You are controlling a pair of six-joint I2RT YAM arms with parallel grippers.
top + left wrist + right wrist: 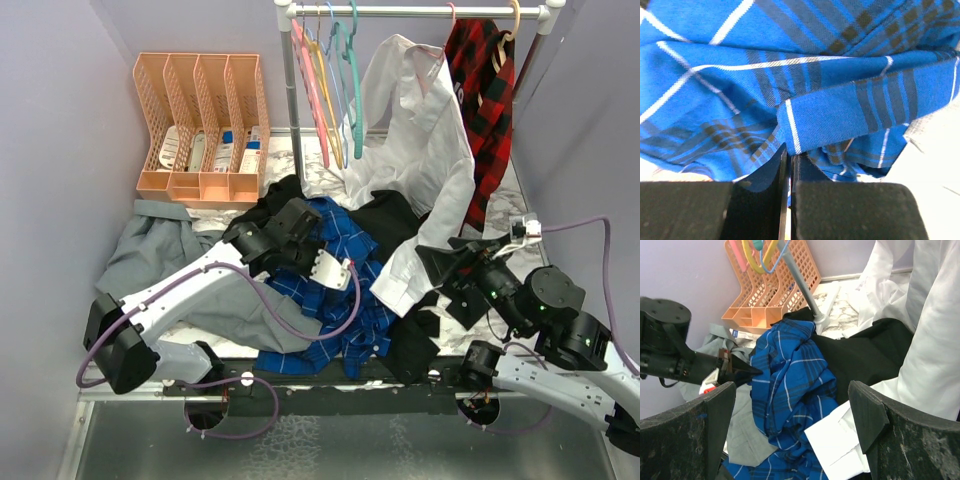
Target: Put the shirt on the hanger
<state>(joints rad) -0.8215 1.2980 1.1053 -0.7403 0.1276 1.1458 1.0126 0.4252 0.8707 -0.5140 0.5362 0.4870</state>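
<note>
None of the hanging is done, as far as the overhead view shows. The shirt (340,295) lies crumpled in the heap of clothes on the table (518,190), between a grey shirt (160,250) and a black garment (400,215). The hanger (354,85) hangs bare on the rail (420,11) beside pink hangers (312,90), well apart from the shirt. The left gripper (338,270) rests on the shirt's upper folds. The right gripper (440,268) hovers at the heap's right side, near a white shirt (420,150). Judged from this, 1 grip is taken; lifting the shirt clear, fetching the hanger and threading both shoulders all remain. Collar and sleeves cannot be picked out.

The left wrist view fills with blue plaid. Its 2 fingers (850,205) stand almost together with a fold pinched between them, so the jaws are closed on the shirt. How much cloth they hold is hidden.

The right wrist view shows its own fingers (910,440) spread wide with nothing between them. The shirt sits beyond, with the left gripper's tip at its edge. The top edge cuts the hangers off, so the teal one is hard to make out there.
</note>
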